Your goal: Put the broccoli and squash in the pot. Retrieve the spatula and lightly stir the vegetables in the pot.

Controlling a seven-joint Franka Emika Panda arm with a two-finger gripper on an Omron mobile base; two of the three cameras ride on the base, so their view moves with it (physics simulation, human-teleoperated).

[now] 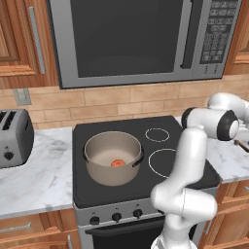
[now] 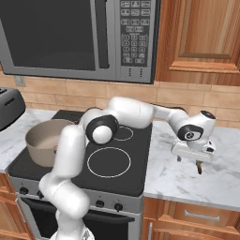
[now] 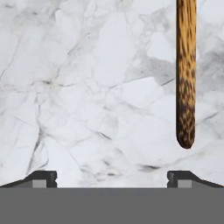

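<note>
The beige pot (image 1: 109,176) stands on the front left burner of the stove, also seen as the pot (image 2: 41,149) behind my arm. The orange-red squash (image 1: 117,163) lies on its pale floor. The broccoli is hidden from view. My gripper (image 2: 193,157) hangs open just above the marble counter to the right of the stove, pointing down. In the hand view the gripper (image 3: 112,179) has its tips wide apart with nothing between them. The wooden spatula (image 3: 186,74) lies flat on the marble, its rounded handle end a little beyond my right fingertip (image 3: 181,177).
A toaster (image 1: 14,138) sits on the left counter. A microwave (image 1: 141,39) hangs above the stove (image 1: 163,163). White marble counter (image 2: 187,185) stretches right of the stove, with wooden cabinets above and below.
</note>
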